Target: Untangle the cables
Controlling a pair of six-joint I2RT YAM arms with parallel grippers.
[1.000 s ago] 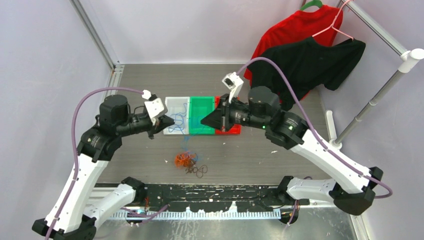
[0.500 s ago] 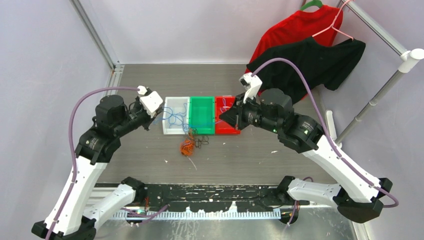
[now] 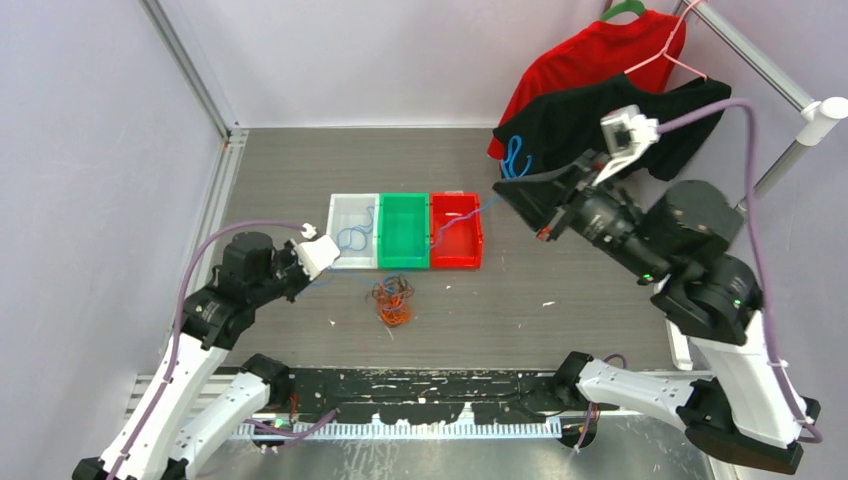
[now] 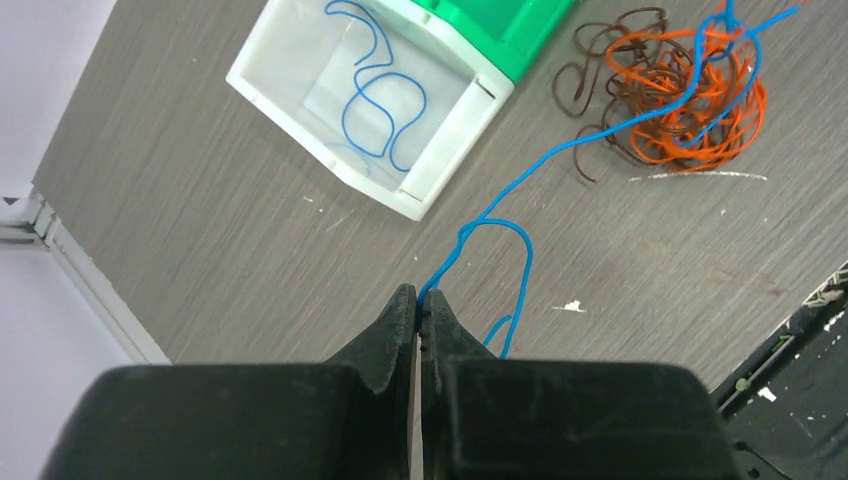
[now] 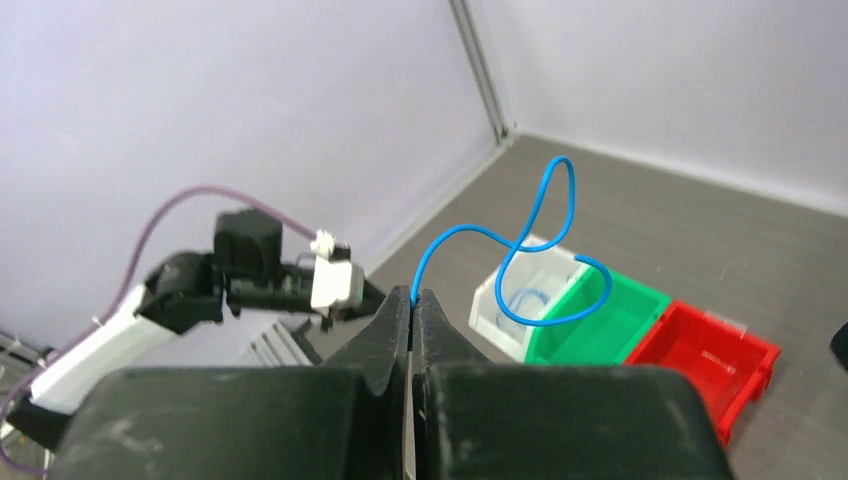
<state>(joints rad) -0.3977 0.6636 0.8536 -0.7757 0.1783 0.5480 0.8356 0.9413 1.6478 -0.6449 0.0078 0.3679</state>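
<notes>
Top external view: left end effector (image 4: 420, 305) and right end effector (image 5: 412, 295) each pinch blue wire, well apart over the bench (image 3: 300, 160).
At lower left, the left end effector is closed on a blue cable (image 4: 497, 221) running into the orange and dark tangle (image 3: 392, 300) just below the green bin (image 3: 403, 230). The right end effector, raised at upper right, clamps a blue strand (image 5: 470, 229) curling above its tips. Another blue wire lies in the white bin (image 4: 440, 190).
</notes>
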